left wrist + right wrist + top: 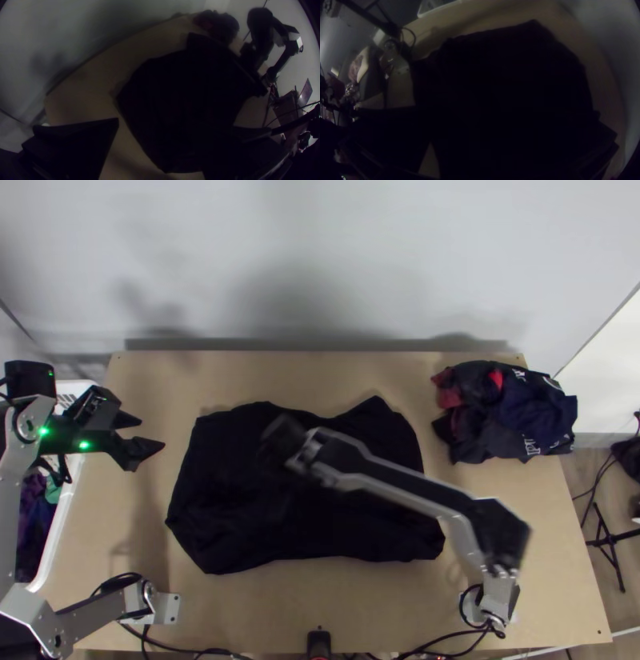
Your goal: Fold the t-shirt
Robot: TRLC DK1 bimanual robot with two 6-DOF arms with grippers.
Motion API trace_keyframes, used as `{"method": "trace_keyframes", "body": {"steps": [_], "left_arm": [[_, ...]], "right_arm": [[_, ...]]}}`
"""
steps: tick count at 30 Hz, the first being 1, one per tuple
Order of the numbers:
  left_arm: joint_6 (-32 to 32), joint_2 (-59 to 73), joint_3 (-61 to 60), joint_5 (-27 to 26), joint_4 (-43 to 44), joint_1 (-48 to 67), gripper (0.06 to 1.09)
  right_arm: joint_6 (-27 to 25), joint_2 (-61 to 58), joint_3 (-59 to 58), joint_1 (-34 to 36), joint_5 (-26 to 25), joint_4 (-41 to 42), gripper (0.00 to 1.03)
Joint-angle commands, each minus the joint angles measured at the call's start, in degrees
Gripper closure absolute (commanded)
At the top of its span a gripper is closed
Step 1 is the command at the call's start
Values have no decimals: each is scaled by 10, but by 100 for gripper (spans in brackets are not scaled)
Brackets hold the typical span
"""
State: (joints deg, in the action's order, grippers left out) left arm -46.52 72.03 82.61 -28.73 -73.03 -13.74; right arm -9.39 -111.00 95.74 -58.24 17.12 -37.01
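While the shirt (pixel 320 524) is lying broadly spread across the middle of the table (pixel 528 604), its long axis is running left to right. The right gripper (pixel 280 436) is hanging over its left-centre part, so is sitting nearer the cloth than the left gripper (pixel 152 432), which is pointing right towards it from beyond the left edge. Both grippers' jaws are standing apart, apparently grasping nothing; whether the right ones are touching cloth, I cannot tell.
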Motion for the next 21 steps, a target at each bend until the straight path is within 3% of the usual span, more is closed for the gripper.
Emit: {"method": "trace_keyframes", "body": {"steps": [1, 6, 13, 21], "left_arm": [[-4, 36, 4, 1, 10, 26, 11], [-3, 91, 27, 1, 18, 58, 11], [-6, 238, 86, 1, 50, 35, 11], [-26, 307, 106, 0, 61, 42, 11]], "right_arm": [[5, 104, -14, 126, -9, -59, 4], [8, 137, -19, 241, -16, -113, 5], [-18, 128, -43, 379, -26, -114, 5], [-41, 89, -72, 443, -27, -108, 5]]}}
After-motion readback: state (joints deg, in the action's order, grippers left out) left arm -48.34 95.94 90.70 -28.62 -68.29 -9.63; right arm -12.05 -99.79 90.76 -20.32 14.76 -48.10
